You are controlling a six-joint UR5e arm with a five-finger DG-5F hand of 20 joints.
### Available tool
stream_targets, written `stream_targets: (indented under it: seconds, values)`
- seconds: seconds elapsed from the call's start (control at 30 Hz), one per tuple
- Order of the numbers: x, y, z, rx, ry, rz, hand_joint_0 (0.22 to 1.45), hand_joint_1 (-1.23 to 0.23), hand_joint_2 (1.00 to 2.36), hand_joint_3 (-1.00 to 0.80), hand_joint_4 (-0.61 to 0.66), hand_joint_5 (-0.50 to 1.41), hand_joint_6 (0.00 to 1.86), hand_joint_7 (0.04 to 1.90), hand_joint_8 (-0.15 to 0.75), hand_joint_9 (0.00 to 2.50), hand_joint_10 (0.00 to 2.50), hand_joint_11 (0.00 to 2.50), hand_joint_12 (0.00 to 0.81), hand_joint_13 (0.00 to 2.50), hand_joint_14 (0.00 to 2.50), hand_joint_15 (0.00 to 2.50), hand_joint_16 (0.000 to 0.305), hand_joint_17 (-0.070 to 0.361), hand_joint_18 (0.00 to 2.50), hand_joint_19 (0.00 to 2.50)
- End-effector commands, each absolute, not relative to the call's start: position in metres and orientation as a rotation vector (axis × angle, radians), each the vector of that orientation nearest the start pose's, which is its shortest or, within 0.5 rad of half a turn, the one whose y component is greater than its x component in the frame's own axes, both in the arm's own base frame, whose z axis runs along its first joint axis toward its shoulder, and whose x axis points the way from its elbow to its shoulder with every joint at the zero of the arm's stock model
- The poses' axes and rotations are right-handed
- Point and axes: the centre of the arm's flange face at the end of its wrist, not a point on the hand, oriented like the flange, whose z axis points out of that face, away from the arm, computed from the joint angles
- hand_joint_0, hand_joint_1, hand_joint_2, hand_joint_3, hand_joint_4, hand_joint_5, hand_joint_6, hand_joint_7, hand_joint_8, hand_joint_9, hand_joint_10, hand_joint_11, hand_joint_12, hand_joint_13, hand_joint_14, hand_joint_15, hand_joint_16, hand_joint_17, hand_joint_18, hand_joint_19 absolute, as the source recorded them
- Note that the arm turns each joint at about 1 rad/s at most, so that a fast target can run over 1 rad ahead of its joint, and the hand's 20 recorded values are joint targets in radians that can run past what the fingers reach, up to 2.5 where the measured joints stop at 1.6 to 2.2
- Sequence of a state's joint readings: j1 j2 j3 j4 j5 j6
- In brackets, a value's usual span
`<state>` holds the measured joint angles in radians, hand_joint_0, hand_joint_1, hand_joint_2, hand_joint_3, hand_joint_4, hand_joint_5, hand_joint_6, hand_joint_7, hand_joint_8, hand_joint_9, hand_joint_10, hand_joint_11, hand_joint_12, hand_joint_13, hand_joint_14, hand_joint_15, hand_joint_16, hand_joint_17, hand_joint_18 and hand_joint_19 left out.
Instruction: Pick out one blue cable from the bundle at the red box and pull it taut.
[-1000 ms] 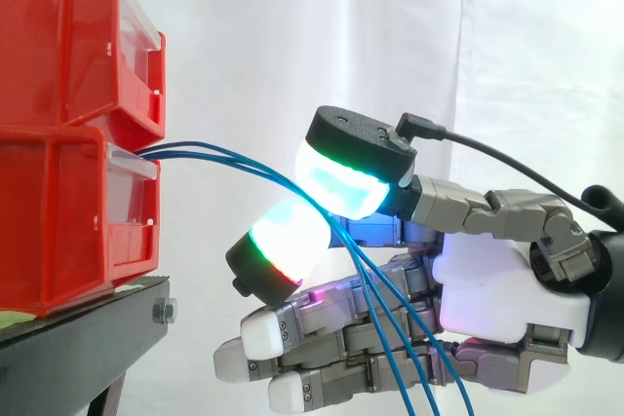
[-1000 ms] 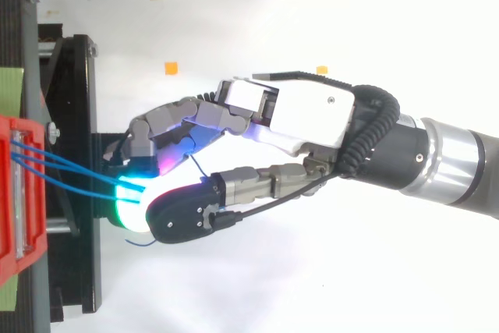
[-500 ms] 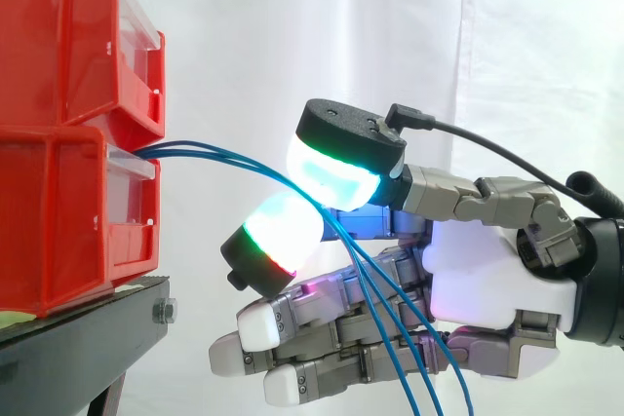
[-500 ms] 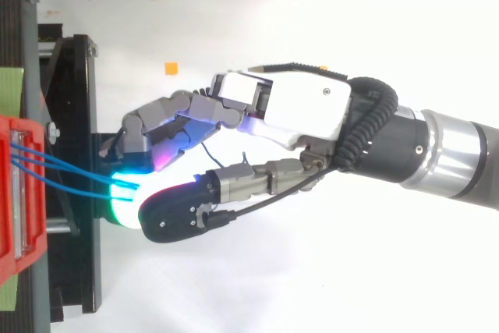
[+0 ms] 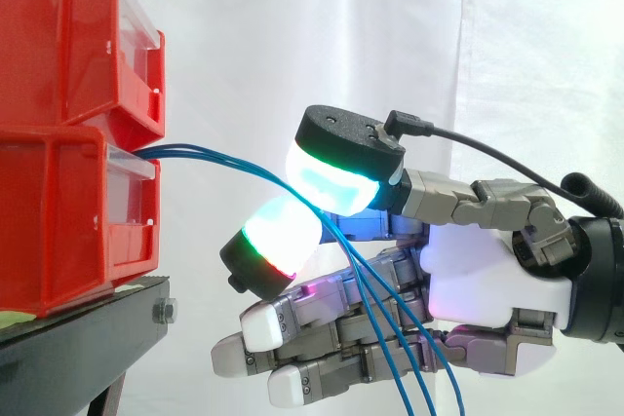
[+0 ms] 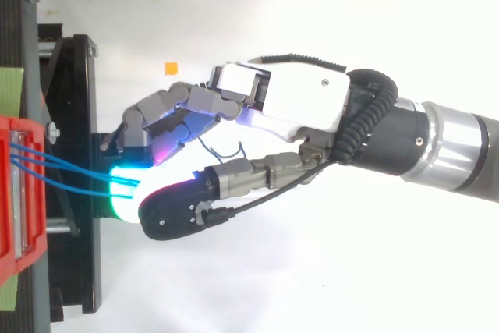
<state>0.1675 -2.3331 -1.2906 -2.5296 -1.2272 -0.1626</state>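
Observation:
Three thin blue cables [image 5: 210,153] leave the front of the lower red box [image 5: 68,211] and arc down to the right. They run between my hand's [image 5: 478,280] glowing thumb pad [image 5: 336,177] and a curled finger's green-and-red pad [image 5: 278,241], which close on them. Below the pinch the cables hang slack across the other, straighter fingers. From above, the cables [image 6: 70,173] run from the box [image 6: 15,193] under the thumb of the hand [image 6: 304,103].
A second red bin [image 5: 68,36] is stacked on the lower one, both on a black stand [image 5: 78,338]. The white curtain hangs behind. A small orange marker [image 6: 170,67] lies on the white floor. The arm enters from the right.
The hand has shifted slightly left toward the box. The hanging cable ends have swung left with it, and a loose cable curl now shows by the palm from above.

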Motion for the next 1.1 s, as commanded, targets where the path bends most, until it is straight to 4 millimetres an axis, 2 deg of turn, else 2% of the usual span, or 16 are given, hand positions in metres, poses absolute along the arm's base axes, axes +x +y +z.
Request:
stream_targets:
  seconds: [0.0, 0.33, 0.5, 0.6, 0.73, 0.87, 0.93, 1.07]
  values:
    - [0.7644, -0.0402, 0.2015, 1.117, 1.051, 1.031, 0.61, -0.76, 1.02, -0.27, 0.11, -0.21, 0.88, 1.09, 0.291, 0.73, 0.02, 0.44, 0.310, 0.57, 0.00, 0.12, 0.046, 0.103, 0.52, 0.41]
    - [0.7648, -0.0401, 0.2020, 1.115, 1.047, 1.034, 0.63, -0.79, 1.02, -0.34, 0.11, -0.21, 0.88, 1.09, 0.291, 0.74, 0.02, 0.44, 0.310, 0.59, 0.00, 0.11, 0.046, 0.103, 0.55, 0.40]
    - [0.7648, -0.0401, 0.2020, 1.115, 1.047, 1.034, 0.70, -0.86, 1.00, -0.49, 0.08, -0.21, 0.89, 1.13, 0.291, 0.76, 0.02, 0.45, 0.311, 0.63, 0.00, 0.11, 0.045, 0.102, 0.62, 0.37]
    - [0.7648, -0.0401, 0.2020, 1.115, 1.047, 1.034, 0.71, -0.88, 1.00, -0.50, 0.09, -0.21, 0.89, 1.11, 0.288, 0.77, 0.02, 0.44, 0.310, 0.64, 0.00, 0.10, 0.045, 0.101, 0.64, 0.37]
    - [0.7648, -0.0401, 0.2020, 1.115, 1.047, 1.034, 0.66, -0.88, 1.00, -0.50, 0.15, -0.20, 0.89, 1.11, 0.286, 0.78, 0.02, 0.45, 0.307, 0.64, 0.00, 0.11, 0.045, 0.101, 0.64, 0.38]
    - [0.7648, -0.0401, 0.2020, 1.115, 1.047, 1.034, 0.57, -0.81, 1.00, -0.50, 0.16, -0.20, 0.88, 1.09, 0.292, 0.81, 0.02, 0.45, 0.313, 0.66, 0.00, 0.13, 0.046, 0.104, 0.65, 0.41]
    - [0.7648, -0.0401, 0.2020, 1.115, 1.047, 1.034, 0.51, -0.73, 1.00, -0.50, 0.18, -0.19, 0.85, 1.06, 0.306, 0.82, 0.02, 0.46, 0.330, 0.67, 0.00, 0.12, 0.049, 0.110, 0.67, 0.40]
    - [0.7648, -0.0401, 0.2020, 1.115, 1.047, 1.034, 0.47, -0.71, 1.00, -0.50, 0.21, -0.17, 0.76, 1.02, 0.310, 0.81, 0.01, 0.41, 0.341, 0.66, 0.00, 0.10, 0.052, 0.116, 0.67, 0.38]
